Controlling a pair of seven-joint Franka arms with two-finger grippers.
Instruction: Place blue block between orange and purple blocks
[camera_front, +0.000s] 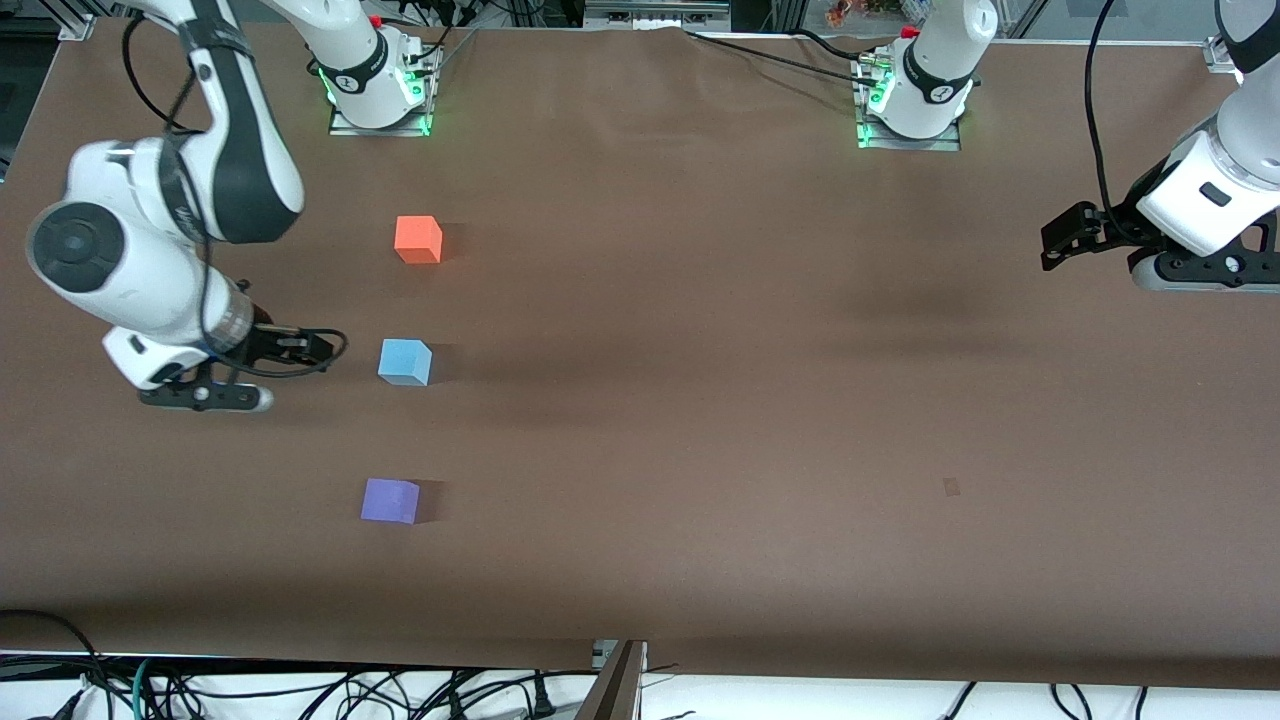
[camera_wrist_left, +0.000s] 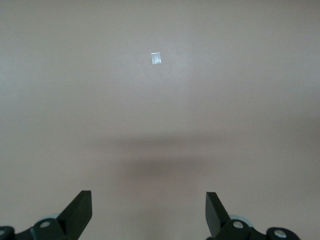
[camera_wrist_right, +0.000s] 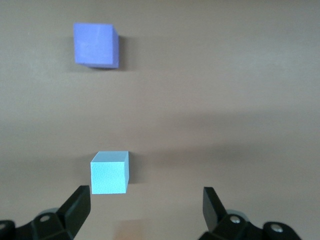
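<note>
Front view: blue block (camera_front: 405, 361) sits between orange block (camera_front: 418, 239) and purple block (camera_front: 390, 500); both end effectors spread.

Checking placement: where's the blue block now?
Front view: blue block sits on the table toward the right arm's end, between orange block and purple block, ungripped.

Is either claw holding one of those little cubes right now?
No. Both the right claw and left claw are open and empty; the blue block sits free on the table.
</note>
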